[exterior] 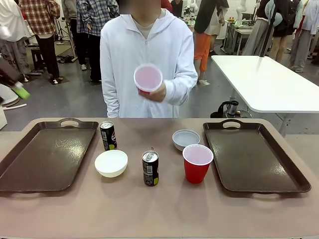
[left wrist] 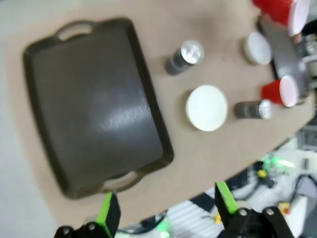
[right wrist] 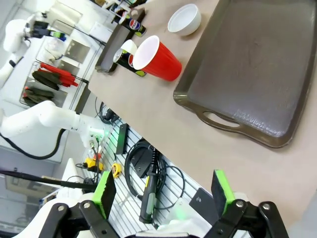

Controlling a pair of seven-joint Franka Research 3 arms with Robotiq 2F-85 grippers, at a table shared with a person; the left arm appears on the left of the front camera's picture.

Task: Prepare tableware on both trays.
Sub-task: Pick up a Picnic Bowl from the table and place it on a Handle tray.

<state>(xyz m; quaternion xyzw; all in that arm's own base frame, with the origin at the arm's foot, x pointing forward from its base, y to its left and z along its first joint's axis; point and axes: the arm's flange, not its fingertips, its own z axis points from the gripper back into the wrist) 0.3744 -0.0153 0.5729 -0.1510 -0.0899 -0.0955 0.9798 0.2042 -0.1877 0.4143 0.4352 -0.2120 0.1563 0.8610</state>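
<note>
Tan table (exterior: 159,211), left tray (exterior: 45,157) corner cropped

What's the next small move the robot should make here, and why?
Probably move the left gripper toward a black can standing on the table. The right tray and left tray hold nothing yet, that gripper is open and empty, and this can stands upright just beside the left tray, likely the shortest carry.
</note>
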